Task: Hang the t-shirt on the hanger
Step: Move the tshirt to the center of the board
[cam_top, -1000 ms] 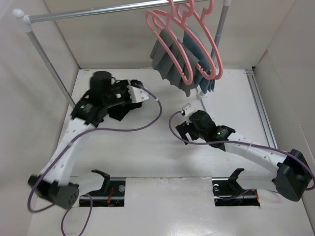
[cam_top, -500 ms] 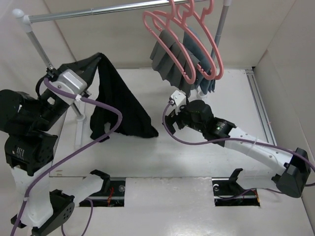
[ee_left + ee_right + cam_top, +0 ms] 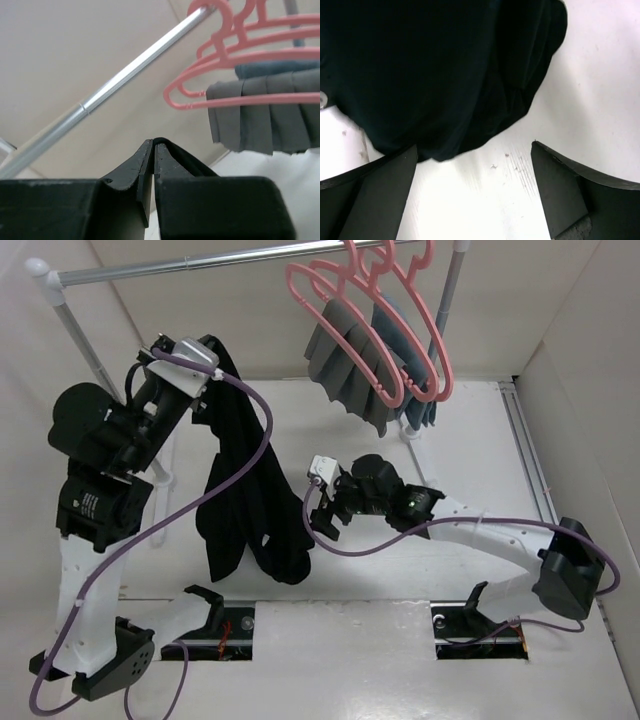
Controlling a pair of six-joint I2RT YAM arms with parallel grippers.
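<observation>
The limp, black t-shirt [image 3: 240, 490] hangs from the clamped left pincer [image 3: 153, 150]; the spread right pincer [image 3: 475, 170] should pinch its hem.

Nothing legible for you in any view. Faint white print on black housing [image 3: 88, 502] of left arm: too small to read. No other lettering, number, brand or sign you can make out.

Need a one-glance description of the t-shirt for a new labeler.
Find the metal rail across the back, then the left arm under its left end. The t-shirt is the long cloth dangling from that arm's shut jaws; unlike the grey cloth and blue cloth further right, it's black.
</observation>
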